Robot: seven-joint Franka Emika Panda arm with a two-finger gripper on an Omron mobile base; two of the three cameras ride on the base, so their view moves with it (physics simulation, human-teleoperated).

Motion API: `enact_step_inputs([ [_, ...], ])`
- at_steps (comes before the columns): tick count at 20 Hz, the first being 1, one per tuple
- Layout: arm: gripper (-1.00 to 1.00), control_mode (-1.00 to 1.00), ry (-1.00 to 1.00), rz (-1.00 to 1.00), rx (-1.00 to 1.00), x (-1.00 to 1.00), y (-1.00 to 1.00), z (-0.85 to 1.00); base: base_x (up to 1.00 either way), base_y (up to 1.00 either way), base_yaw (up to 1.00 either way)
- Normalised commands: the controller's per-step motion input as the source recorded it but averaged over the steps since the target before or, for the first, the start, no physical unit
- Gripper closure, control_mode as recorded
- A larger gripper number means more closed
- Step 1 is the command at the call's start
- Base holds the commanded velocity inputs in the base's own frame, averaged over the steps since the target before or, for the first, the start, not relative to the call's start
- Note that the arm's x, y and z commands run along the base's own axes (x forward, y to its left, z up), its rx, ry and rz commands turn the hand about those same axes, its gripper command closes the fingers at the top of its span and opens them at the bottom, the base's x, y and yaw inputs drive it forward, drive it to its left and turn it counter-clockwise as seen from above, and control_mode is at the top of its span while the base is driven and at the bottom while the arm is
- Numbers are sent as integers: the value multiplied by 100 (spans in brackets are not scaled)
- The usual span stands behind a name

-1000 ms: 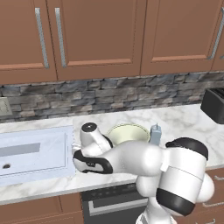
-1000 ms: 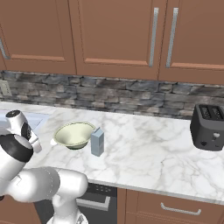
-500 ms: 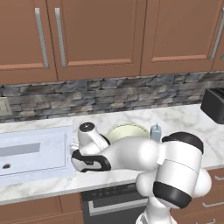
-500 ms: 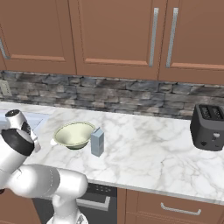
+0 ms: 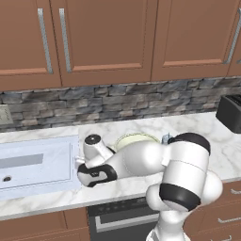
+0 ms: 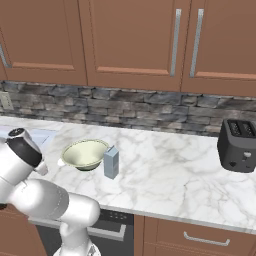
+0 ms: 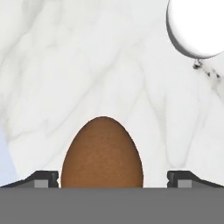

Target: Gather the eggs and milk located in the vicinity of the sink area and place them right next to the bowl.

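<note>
The speckled brown egg [image 7: 102, 153] lies on the marble counter between the fingertips of my gripper [image 7: 113, 178]. The gripper is open, with a small gap on each side of the egg. The white egg [image 7: 197, 26] rests a short way beyond it, at the upper right of the hand view. My hand hangs low over the counter just right of the sink [image 5: 33, 162]. The cream-green bowl [image 6: 84, 153] stands on the counter with the grey-blue milk carton [image 6: 111, 162] upright close to its right side. The arm hides part of the bowl [image 5: 134, 140] in the left base view.
A black toaster [image 6: 239, 145] stands far right on the counter, near the stone backsplash. Brown wall cabinets hang above. A dark oven front [image 5: 122, 219] sits under the counter edge below my arm.
My hand has shifted slightly left toward the sink's right edge. The bowl and the milk carton have stayed where they were.
</note>
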Motion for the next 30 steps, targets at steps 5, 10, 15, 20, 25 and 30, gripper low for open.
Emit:
enact_step_inputs([
  [5, -100, -100, 0, 0, 0, 5, 0, -23, 0, 0, 0],
  [10, 100, -100, 0, 0, 0, 8, 0, -22, 0, 0, 0],
  [15, 100, -100, 0, 0, 0, 1, 0, -5, 0, 0, 0],
  [20, 100, -100, 0, 0, 0, 0, 0, 0, 0, 0, 0],
  [25, 100, -100, -1, -2, 0, 0, -9, 0, 0, 0, 0],
  [30, 100, -100, -1, -7, 0, -7, -25, 0, 0, 0, 0],
])
